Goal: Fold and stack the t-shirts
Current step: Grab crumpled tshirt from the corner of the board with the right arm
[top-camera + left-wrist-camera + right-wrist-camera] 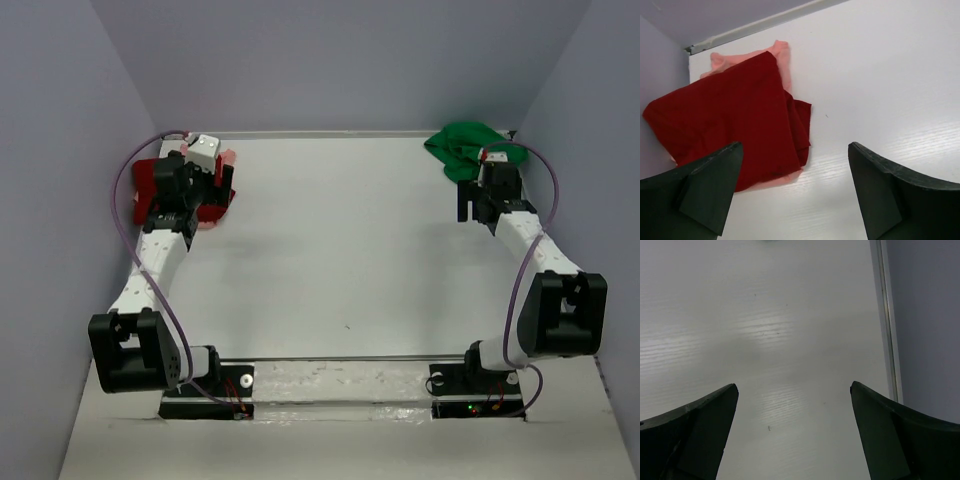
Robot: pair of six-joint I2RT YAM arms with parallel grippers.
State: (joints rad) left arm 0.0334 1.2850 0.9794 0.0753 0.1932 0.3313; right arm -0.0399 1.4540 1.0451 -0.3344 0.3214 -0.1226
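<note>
Shirts occupy the surface's upper corners. Dark red shirt lies on pink shirt, upper left, probably the stack. Green shirt sits crumpled upper right, awaiting folding. Left end effector and right end effector gape wide, empty.

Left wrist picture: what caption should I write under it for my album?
Open left gripper over a dark red t-shirt lying on a pink t-shirt.

I watch the whole worktop from above and behind; close, downward wrist views cover parts of it, the left one showing the dark red t-shirt.
</note>
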